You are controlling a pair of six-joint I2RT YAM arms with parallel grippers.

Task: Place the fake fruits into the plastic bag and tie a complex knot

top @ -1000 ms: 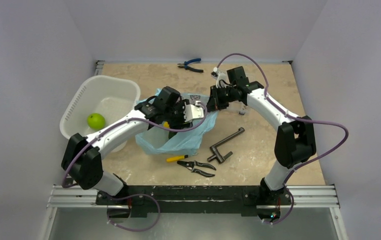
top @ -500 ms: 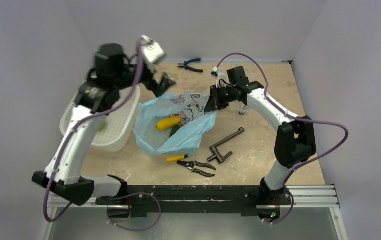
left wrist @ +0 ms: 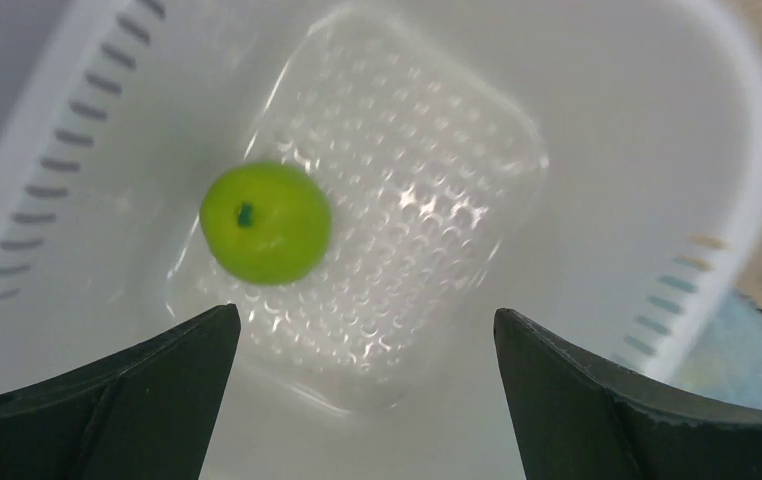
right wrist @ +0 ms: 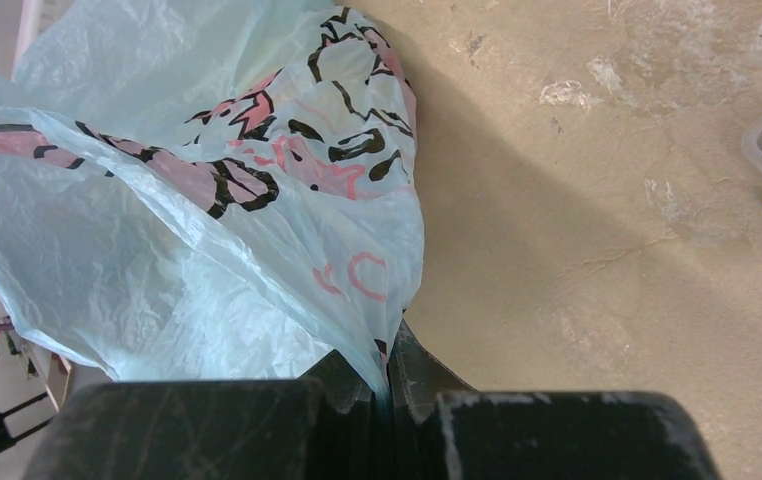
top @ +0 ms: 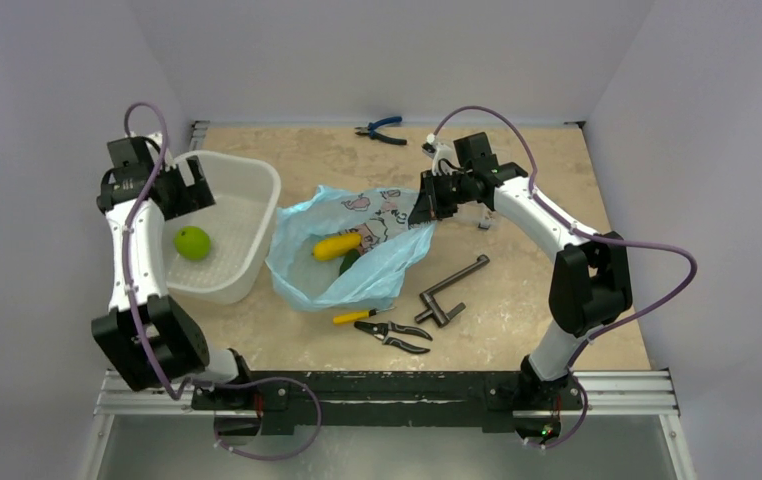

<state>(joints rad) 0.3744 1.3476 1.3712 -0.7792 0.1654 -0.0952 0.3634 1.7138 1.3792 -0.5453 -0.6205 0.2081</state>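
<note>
Hovering over the white perforated tub (left wrist: 657,150) with left tool (left wrist: 365,330) spread wide; bright green fruit (left wrist: 265,222) just below, slightly off-centre. Pinching plastic bag (right wrist: 207,260) rim with right tool (right wrist: 389,375), farther away.

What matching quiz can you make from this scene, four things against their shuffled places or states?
Things:
1. bright green fruit
2. yellow fruit
3. left gripper
4. right gripper

Places or states:
A. shut on the edge of the plastic bag
B. lying in the white tub
C. open above the white tub
D. lying in the plastic bag

Pairs: 1-B, 2-D, 3-C, 4-A
</note>
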